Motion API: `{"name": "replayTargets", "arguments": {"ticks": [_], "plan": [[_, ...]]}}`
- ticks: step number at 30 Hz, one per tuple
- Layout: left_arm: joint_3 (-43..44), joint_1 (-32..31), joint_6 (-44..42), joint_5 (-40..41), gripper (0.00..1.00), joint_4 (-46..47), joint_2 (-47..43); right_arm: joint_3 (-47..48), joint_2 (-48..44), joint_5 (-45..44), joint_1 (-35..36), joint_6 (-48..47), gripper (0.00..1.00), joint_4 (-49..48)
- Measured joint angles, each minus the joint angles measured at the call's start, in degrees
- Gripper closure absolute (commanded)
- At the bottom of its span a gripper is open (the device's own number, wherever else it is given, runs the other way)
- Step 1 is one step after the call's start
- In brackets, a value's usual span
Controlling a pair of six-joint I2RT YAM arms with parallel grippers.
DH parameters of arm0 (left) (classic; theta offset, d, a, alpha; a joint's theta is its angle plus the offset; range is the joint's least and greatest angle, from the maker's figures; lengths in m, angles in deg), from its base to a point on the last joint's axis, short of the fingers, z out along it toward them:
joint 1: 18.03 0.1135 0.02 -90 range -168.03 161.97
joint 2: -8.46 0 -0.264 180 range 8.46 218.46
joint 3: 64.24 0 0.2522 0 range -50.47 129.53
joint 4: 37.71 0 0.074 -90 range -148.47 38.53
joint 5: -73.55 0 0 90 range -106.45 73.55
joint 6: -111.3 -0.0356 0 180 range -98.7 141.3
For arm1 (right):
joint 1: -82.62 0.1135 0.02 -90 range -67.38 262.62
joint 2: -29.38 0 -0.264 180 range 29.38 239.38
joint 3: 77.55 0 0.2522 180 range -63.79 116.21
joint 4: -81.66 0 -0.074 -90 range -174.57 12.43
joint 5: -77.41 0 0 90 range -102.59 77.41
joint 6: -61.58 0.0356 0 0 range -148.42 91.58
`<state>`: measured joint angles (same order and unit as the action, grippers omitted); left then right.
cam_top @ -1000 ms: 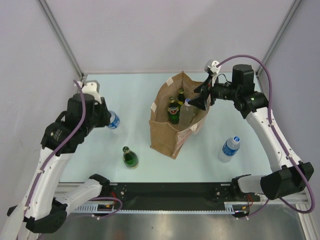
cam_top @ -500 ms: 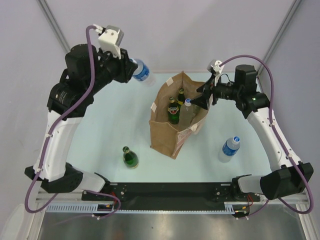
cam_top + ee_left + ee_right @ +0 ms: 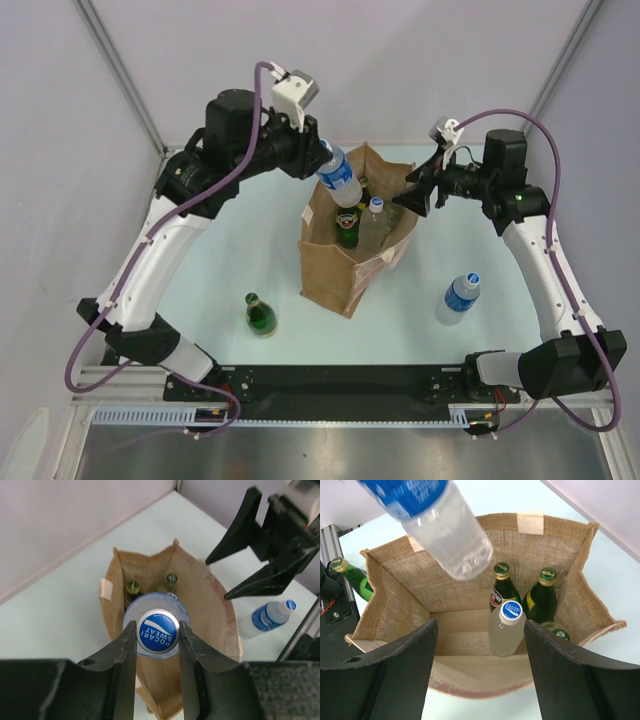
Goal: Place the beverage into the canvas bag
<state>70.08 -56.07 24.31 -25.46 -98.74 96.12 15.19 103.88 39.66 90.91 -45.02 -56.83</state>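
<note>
Pale blue-green tabletop, with the canvas bag (image 3: 335,272) standing open at its middle. The left gripper (image 3: 158,642) is clamped on the cap end of a water bottle (image 3: 340,182), held tilted just above the bag's far rim and not yet inside. The right gripper (image 3: 416,190) hovers beside the rim, fingers spread wide, empty. Green bottles (image 3: 501,587) and 1 clear one (image 3: 506,627) crowd one end, so it would be best to straighten the bottle, then lower it into the bare half before letting go.

The beverage (image 3: 339,180) hangs over the canvas bag (image 3: 338,272); a glass bottle (image 3: 262,316) stands at its 8 o'clock, a plastic bottle (image 3: 460,297) at 4.
</note>
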Motion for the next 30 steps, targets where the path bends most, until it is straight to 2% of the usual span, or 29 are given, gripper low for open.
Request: {"name": "replayTargets", "arguments": {"ticks": [13,27,29,30], "plan": [[-17.9,-1.2,-1.6,-0.4,1.0,1.2,0.7,-1.0,-0.2,1.2,-0.6,-1.3,0.25,1.4],[-35.1,-1.4,-5.0,2.6,0.99,15.7,0.9,-1.4,-0.2,1.7,-0.6,-1.7,0.25,1.9],[-36.8,-1.4,-5.0,2.8,0.97,17.2,1.1,-1.4,-0.2,1.8,-0.7,-2.1,0.24,2.0],[-37.3,-1.4,-5.0,2.8,0.92,17.7,1.3,-1.4,-0.2,1.9,-0.7,-2.1,0.24,2.1]]}}
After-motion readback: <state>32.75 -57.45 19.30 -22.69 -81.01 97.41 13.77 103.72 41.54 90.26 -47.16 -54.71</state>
